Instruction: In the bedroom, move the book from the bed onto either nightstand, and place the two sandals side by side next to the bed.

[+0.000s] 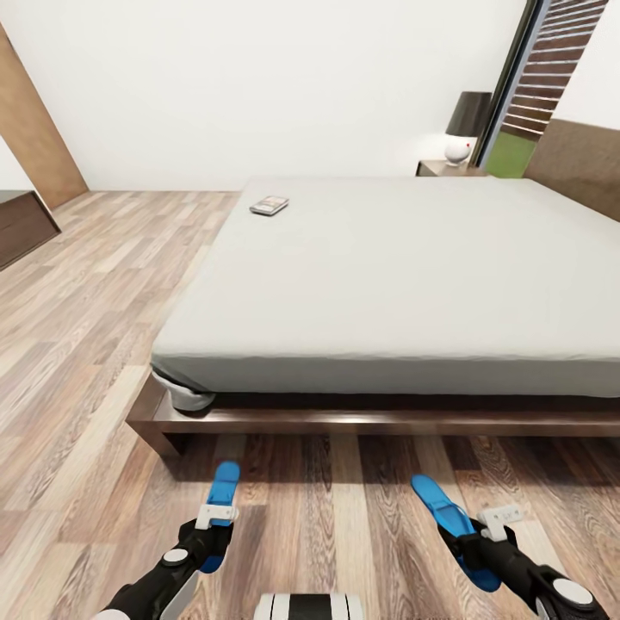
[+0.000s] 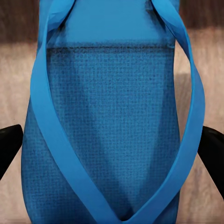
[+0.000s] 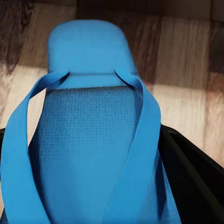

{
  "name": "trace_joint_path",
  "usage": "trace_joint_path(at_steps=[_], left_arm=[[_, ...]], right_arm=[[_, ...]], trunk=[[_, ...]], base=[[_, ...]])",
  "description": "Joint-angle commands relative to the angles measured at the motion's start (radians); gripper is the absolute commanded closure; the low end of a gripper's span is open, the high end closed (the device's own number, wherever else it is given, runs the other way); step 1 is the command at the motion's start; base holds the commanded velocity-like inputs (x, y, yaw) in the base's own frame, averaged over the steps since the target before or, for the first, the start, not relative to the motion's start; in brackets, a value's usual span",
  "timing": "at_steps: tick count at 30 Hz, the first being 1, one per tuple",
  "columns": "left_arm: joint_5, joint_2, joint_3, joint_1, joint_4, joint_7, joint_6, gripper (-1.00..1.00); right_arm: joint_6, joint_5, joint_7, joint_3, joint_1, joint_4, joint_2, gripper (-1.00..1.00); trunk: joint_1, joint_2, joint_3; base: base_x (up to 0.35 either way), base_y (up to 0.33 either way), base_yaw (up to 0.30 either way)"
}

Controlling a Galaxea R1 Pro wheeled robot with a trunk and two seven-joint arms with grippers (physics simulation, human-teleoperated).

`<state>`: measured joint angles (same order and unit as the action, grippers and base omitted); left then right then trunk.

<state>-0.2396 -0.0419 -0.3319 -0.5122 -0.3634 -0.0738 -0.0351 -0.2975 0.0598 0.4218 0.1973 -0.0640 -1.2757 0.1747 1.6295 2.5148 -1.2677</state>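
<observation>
the left end effector [image 1: 215,517] is closed on the left sandal [image 1: 224,492], which sticks out past its fingers above the floor [image 1: 77,362], close in front of the bed [image 1: 405,275] frame's near rail. in the left wrist view that sandal [image 2: 112,121] sits between the two dark fingers [image 2: 9,147], strap side up. its long axis runs nearly straight toward the bed.

the right end effector [image 1: 486,534] grips the right sandal [image 1: 441,508], which also shows in the right wrist view [image 3: 88,140]. this one angles forward and to the left, its far end nearer the bed rail. the two sandals are well apart.

the book [image 1: 269,205] lies flat on the mattress near the bed's far left edge. beyond the bed a nightstand [image 1: 443,169] carries a lamp [image 1: 465,125].
</observation>
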Motion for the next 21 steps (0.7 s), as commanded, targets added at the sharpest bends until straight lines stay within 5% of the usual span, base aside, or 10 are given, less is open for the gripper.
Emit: trace_joint_path(at_steps=[1,21], left_arm=[[-0.009,-0.001,-0.009,0.000,0.000,-0.006,-0.004,1.00],[-0.007,0.001,-0.009,-0.007,-0.037,-0.004,-0.037,1.00]], right_arm=[[-0.024,0.006,0.007,0.001,0.000,-0.015,0.000,1.00],[-0.053,0.005,0.034,0.001,0.000,-0.040,-0.002,1.00]], trunk=[[0.000,0.001,-0.005],[0.005,0.003,-0.043]], base=[[0.000,0.000,0.000],[0.000,0.000,0.000]])
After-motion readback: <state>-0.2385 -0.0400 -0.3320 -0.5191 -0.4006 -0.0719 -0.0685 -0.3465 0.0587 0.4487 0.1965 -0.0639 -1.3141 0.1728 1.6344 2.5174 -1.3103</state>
